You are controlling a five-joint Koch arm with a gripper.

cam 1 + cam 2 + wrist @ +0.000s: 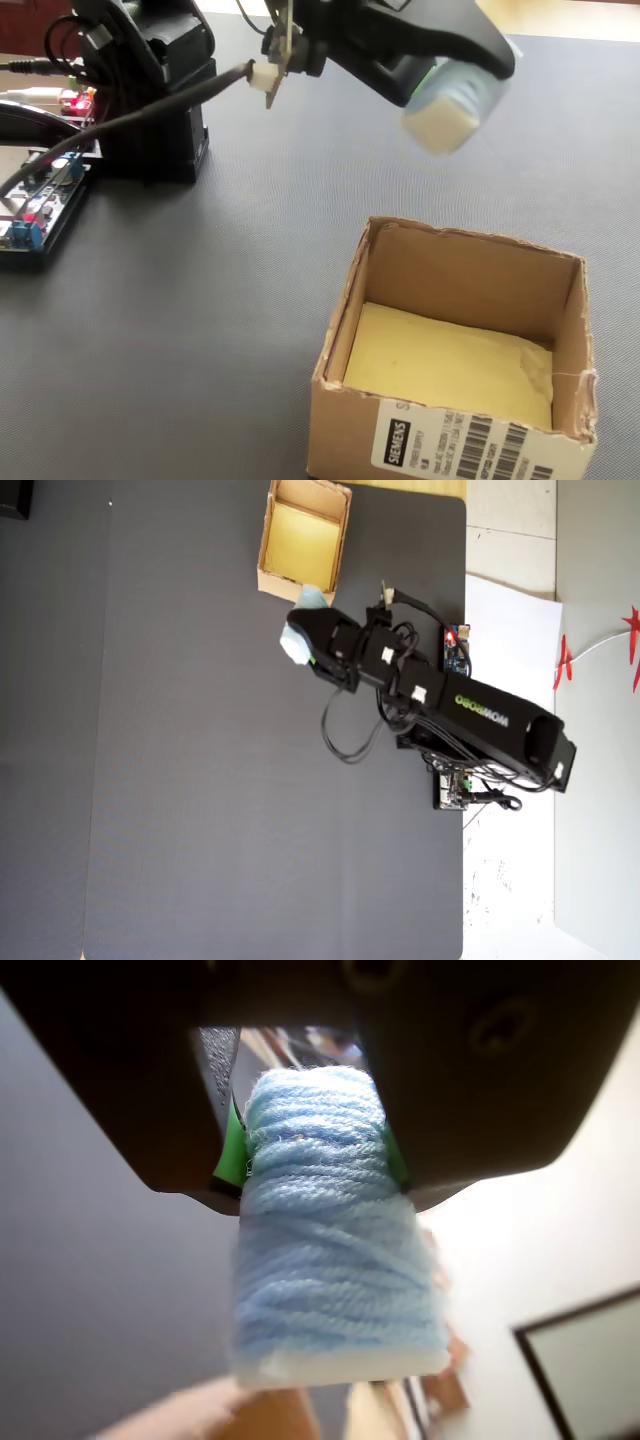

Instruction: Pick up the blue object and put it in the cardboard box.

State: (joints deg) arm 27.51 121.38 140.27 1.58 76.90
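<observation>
The gripper [315,1155] is clamped on the blue object [330,1250], held aloft. It is best carried toward 12 o'clock in the overhead view, fully over the cardboard box [279,578], before release.

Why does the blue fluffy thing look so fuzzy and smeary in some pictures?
In the wrist view the blue object sits right by the lens, so its yarn is soft and the background is blurred. In the fixed view it is smeared in the gripper, while the cardboard box stays sharp. The overhead view shows it small.
</observation>
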